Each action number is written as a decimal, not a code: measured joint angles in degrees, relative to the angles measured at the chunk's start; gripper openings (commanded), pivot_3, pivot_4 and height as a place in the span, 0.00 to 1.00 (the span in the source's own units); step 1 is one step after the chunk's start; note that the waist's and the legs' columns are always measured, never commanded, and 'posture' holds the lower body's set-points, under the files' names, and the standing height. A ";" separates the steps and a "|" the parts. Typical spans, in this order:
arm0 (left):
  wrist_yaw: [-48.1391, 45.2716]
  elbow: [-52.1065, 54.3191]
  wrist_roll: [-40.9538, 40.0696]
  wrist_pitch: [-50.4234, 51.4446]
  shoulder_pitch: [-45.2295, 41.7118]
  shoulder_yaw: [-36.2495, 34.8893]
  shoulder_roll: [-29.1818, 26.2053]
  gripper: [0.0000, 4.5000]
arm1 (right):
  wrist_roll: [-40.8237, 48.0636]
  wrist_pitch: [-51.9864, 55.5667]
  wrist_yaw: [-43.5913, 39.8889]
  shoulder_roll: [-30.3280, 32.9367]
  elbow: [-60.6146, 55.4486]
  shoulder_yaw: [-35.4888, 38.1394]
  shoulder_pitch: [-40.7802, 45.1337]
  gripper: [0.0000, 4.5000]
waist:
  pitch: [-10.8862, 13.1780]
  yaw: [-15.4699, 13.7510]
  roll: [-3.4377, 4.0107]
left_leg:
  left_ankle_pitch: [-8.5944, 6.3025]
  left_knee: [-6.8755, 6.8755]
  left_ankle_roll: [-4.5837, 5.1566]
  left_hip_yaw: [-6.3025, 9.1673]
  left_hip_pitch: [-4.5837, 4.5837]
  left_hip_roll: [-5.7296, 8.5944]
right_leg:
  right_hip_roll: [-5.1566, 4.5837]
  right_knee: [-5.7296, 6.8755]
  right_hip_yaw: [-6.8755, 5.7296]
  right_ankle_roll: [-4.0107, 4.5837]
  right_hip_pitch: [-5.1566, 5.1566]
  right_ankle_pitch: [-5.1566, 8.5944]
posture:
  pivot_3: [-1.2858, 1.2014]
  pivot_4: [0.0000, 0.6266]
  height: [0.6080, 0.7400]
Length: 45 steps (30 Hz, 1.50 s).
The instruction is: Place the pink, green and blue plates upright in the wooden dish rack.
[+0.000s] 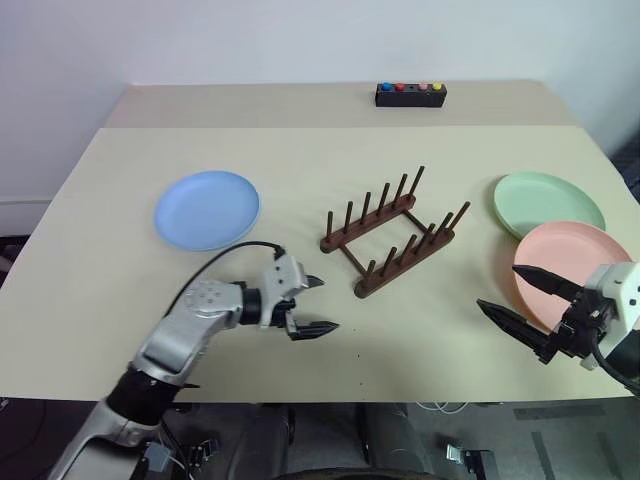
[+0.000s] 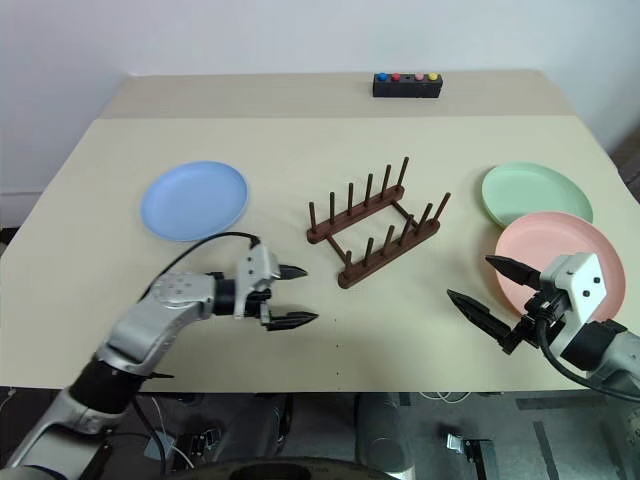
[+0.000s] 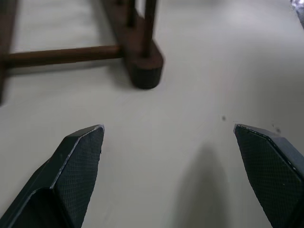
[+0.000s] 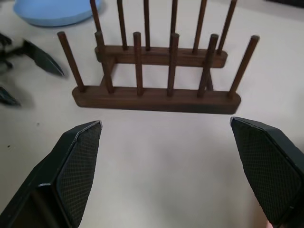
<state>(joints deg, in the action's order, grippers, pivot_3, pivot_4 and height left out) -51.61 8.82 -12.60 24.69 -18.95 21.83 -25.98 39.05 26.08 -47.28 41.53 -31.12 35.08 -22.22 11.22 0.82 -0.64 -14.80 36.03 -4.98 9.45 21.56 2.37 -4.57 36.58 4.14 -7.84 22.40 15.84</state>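
At table centre, the dark wooden dish rack stands empty-pegged, both end effectors spread, holding nothing.

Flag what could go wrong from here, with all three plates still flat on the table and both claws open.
1. The pink plate overlaps the green plate; lifting one may drag the other.
2. The wooden dish rack stands loose and empty; the left claw is close to its near end and could nudge it.
3. The right claw hangs over the pink plate's near rim; a flat plate offers little edge, so it may slip.
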 measured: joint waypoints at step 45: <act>-9.82 -9.54 4.70 -14.63 -3.20 2.45 2.62 0.17 | 0.59 1.05 -0.95 1.90 -0.75 3.49 -0.78 1.00 | -0.08 -0.39 0.05 | -0.04 0.07 0.08 0.01 0.02 0.03 | -0.03 -0.30 -0.02 -0.01 -0.21 -0.01 | 0.52 0.24 1.00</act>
<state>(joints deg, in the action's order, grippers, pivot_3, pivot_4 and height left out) -61.43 -0.72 -7.90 10.05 -22.15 24.27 -23.36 39.63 27.13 -48.23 43.43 -31.87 38.57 -23.01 11.13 0.44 -0.59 -14.84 36.10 -4.90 9.46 21.58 2.40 -4.61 36.28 4.12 -7.85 22.19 15.83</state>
